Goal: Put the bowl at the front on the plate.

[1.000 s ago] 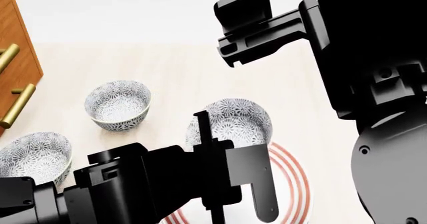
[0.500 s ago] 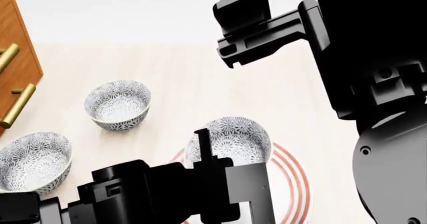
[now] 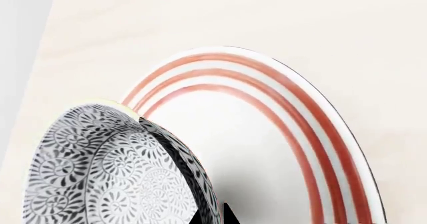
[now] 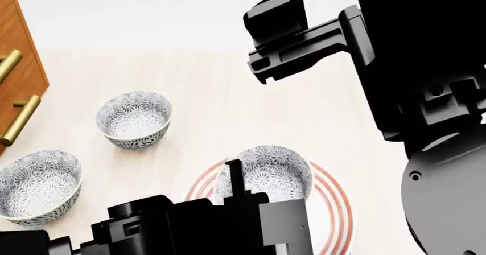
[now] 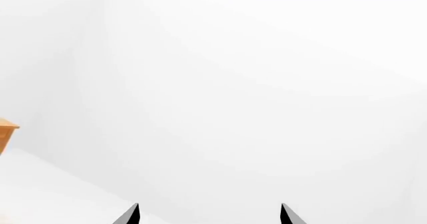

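While one plate shows, three bowls appear.

Matte black blocky arms, round screwed joint

The bowl, white with dense blue-grey floral pattern, sits upright over the plate, a flat white disc with three red rim rings.

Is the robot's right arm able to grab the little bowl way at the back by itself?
Probably yes. The right gripper is open and holds nothing, raised above the table. The back bowl stands alone with bare table around it. The arm would have to come down and across toward it.
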